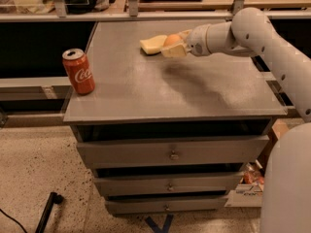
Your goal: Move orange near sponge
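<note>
One gripper (174, 43) reaches over the far side of the cabinet top (194, 96), opening around one orange (171, 38), just right of one sponge (152, 44). One red can (78, 72) stands near-left.

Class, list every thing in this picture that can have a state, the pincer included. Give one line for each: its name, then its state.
pincer: over the back of the cabinet top, opening around the orange.
orange: in the opening pincer, right beside the sponge.
sponge: lying flat on the top, not gripped.
cola can: upright, near the front left corner.
drawers: all three look closed.
</note>
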Controlling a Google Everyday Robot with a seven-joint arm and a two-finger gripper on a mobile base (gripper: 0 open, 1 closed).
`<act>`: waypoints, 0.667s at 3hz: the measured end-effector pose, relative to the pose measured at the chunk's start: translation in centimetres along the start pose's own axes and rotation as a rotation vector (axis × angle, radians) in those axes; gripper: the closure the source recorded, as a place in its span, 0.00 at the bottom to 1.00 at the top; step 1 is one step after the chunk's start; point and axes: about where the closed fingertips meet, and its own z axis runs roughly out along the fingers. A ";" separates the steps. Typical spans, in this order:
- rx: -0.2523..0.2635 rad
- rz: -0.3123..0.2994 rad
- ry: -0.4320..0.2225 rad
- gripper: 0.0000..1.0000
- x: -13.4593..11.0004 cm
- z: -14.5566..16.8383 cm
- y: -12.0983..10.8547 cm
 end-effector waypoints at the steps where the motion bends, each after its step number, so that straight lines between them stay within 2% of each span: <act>1: -0.004 -0.004 0.011 0.59 -0.4 1.0 0.5; 2: -0.005 -0.007 0.022 0.36 -0.5 1.8 0.8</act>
